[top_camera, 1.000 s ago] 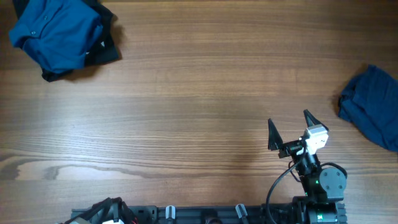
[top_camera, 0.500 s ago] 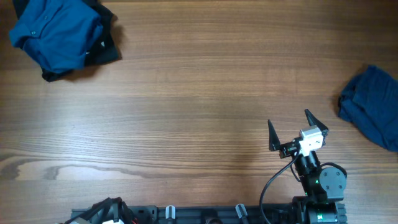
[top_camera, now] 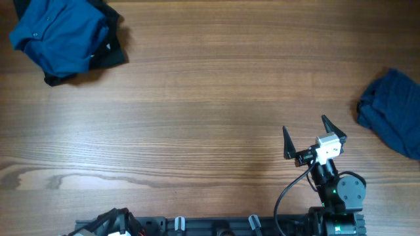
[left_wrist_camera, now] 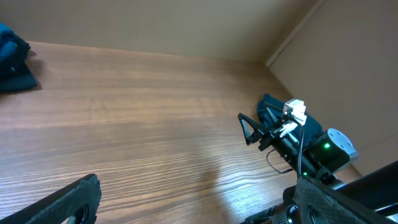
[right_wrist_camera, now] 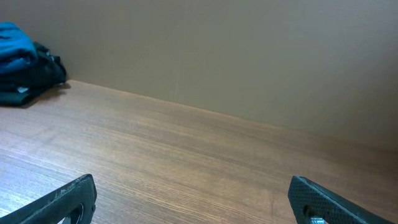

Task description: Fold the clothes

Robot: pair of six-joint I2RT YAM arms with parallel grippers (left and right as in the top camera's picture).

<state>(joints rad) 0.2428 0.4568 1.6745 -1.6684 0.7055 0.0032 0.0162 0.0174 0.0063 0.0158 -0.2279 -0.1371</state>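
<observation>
**Q:** What is seen from overhead?

**A:** A wooden table (top_camera: 197, 111) with pale grain is shown. A blue shirt (top_camera: 59, 33) lies crumpled at the far left corner, heaped over a black garment (top_camera: 117, 52). A darker blue garment (top_camera: 394, 111) is bunched at the right edge, well apart from the first heap. The right gripper (top_camera: 304, 124) is held near the front edge, with its jaws spread wide and gripping nothing.

**Q:** And from the left wrist?

**A:** The left gripper (left_wrist_camera: 199, 208) is pictured high over the wood. Its fingers are set wide apart at the lower corners, and nothing is held. The right arm is seen beyond it, with the darker blue garment just behind. That spot is close to where a plain beige wall (left_wrist_camera: 186, 25) meets a side panel (left_wrist_camera: 354, 56). The blue shirt is glimpsed at the far left edge.

**Q:** And the right wrist?

**A:** Wood grain is shown running up to the beige wall. The right gripper's fingers are seen parted at both lower corners. The blue shirt is caught at the far left, against the wall.
</observation>
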